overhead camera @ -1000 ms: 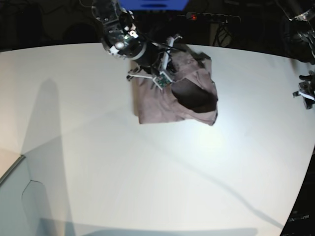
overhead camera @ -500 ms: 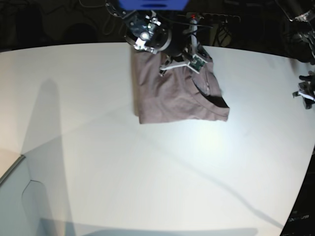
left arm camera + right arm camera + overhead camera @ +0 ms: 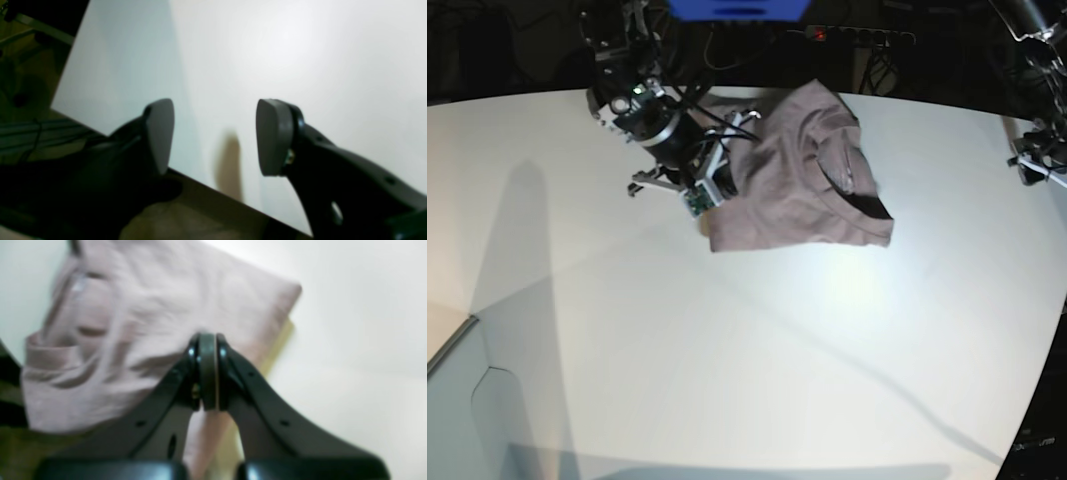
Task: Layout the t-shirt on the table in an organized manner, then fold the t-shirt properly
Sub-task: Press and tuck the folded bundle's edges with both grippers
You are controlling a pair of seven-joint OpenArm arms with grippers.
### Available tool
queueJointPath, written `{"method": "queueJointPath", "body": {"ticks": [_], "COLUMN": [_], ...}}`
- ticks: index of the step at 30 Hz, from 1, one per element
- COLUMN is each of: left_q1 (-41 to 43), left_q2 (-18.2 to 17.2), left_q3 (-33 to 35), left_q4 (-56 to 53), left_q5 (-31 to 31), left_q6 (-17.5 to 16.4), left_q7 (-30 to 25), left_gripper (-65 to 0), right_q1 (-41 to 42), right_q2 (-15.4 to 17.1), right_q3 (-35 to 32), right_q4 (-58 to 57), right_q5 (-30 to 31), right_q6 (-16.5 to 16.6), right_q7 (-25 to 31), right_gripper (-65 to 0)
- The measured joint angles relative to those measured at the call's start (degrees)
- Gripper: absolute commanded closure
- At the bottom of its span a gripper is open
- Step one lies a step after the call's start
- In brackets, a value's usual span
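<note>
Shirt (image 3: pixel 777 190) half-spread (laying-out step, seemingly); right gripper (image 3: pixel 209 336) closed, left gripper (image 3: pixel 215 136) parted; next, smooth its folds.

Right gripper (image 3: pixel 210 340) shut, reaching inward and tilted down. Left gripper (image 3: pixel 215 136) spread open, fingers (image 3: pixel 275 136) apart, well away at the far side from the right.

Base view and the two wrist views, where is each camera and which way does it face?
Base: above the glossy white table, looking down; both arms show.
Left wrist: on the left arm, facing bare tabletop and its edge; the open black left pincer shows.
Right wrist: facing the crumpled mauve-brown fabric t-shirt; the shut right pincer shows.
Base and right wrist share the shirt.
</note>
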Motion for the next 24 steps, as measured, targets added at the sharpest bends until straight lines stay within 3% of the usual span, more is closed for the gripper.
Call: {"method": "queueJointPath", "body": {"ticks": [4,6,11,16,20,24], "left_q1": [-0.2,-0.2,-1.8,-1.5,-1.6,-1.3], "left_q2": [4.2,6.7,13.1,13.5,13.3,13.1], "left_q3": [-0.5,-0.3,0.0,-0.1,-0.1,1.6], "left_q4": [4.7,8.0,15.2,16.3,14.7,14.3], "left_q5": [-0.1,0.2,0.2,0.5,0.4,0.6], "left_q6": [-10.8,-12.5,-13.3,-13.5,-13.5,-13.5], "left_q7": [8.4,11.3,14.7,15.4,15.5,15.6], "left_gripper": [-37.3,-37.2,-37.2,-37.1,-37.1,-37.3], "right_q1": [1.7,2.4,5.0,3.7,3.5,3.9], "right_q2": [0.0,0.0,-0.3,-0.1,-1.3,-1.2], "right_q3": [2.9,3.7,9.4,12.9,10.4,3.0], "right_q4": [-4.5,-7.1,-11.0,-5.5,0.2,-2.0], "right_q5": [-0.1,0.3,0.6,-0.3,3.4,4.7], "right_q6": [0.0,0.0,0.0,0.0,0.0,0.1], "right_q7": [0.5,0.5,0.6,-0.4,0.4,0.2], "right_gripper": [0.0,0.0,0.0,0.0,0.0,0.0]}}
